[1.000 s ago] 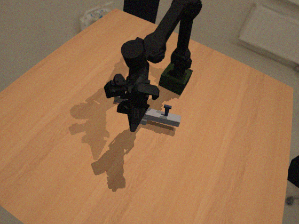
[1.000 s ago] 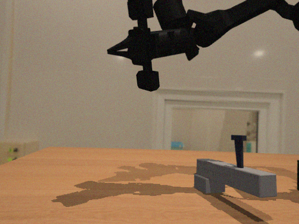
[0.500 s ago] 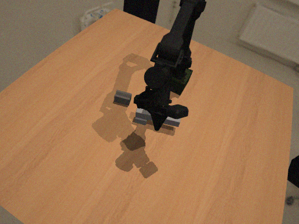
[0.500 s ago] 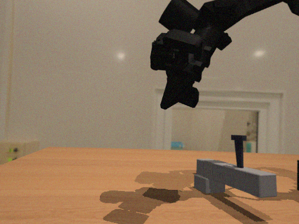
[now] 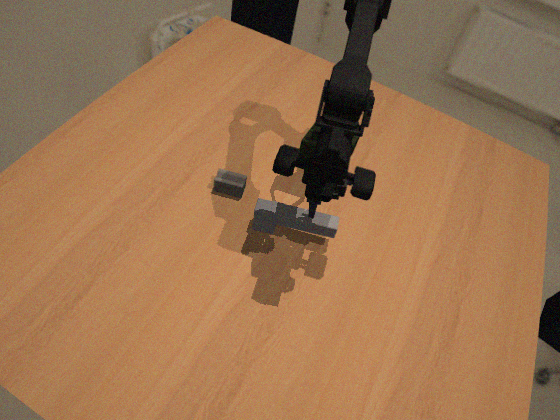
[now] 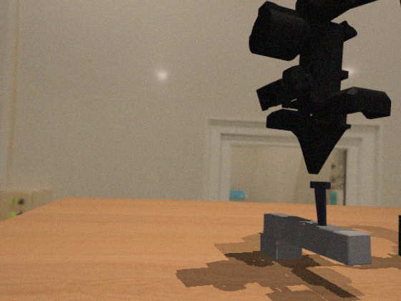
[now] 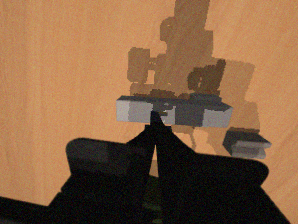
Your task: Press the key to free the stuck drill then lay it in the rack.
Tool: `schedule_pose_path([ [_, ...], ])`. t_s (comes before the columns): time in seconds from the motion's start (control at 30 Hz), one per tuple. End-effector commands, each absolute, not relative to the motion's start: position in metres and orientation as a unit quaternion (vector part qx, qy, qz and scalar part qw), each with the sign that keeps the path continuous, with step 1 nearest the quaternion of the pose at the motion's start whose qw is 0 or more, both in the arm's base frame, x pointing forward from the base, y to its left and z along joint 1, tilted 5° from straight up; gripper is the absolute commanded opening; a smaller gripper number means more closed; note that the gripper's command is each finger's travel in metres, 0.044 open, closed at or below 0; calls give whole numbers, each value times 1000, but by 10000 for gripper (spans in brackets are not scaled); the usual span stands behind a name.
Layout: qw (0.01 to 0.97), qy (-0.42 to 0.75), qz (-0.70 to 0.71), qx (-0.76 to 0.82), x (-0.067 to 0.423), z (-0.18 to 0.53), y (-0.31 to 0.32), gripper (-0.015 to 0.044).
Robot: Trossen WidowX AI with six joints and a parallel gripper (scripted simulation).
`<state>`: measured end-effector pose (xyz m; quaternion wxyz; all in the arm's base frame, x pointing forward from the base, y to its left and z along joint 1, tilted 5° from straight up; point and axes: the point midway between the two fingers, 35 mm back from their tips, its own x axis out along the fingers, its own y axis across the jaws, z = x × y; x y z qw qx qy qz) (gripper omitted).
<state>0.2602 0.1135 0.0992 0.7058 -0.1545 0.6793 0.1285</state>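
Observation:
A dark blue T-headed pin, seemingly the drill [image 6: 321, 206] [image 5: 312, 210], stands upright in a raised grey bar [image 5: 325, 226] [image 6: 359, 249] [image 7: 133, 110]. A lower grey block [image 6: 289, 250] sits at one end of the bar; I cannot tell whether it is the key. My gripper [image 6: 313, 173] [image 7: 157, 126] is shut and empty, pointing down. In the exterior view its tips are just above the pin's head, apart from it. In the wrist view the tips largely hide the pin. A small grooved grey block, seemingly the rack [image 5: 229, 185] [image 7: 246, 145], lies beside the bar.
The wooden table [image 5: 430, 280] [image 6: 125, 244] carries the bar and the grooved block. My arm [image 5: 350, 87] reaches in from the back edge. Its shadows fall across the bar and the tabletop.

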Motion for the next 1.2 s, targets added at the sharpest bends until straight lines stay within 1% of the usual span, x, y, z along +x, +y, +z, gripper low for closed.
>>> schedule_pose_path([
  [0.0,686,690,136,-187,250,100,107,0],
  [1.17,686,690,136,-187,251,80,108,0],
])
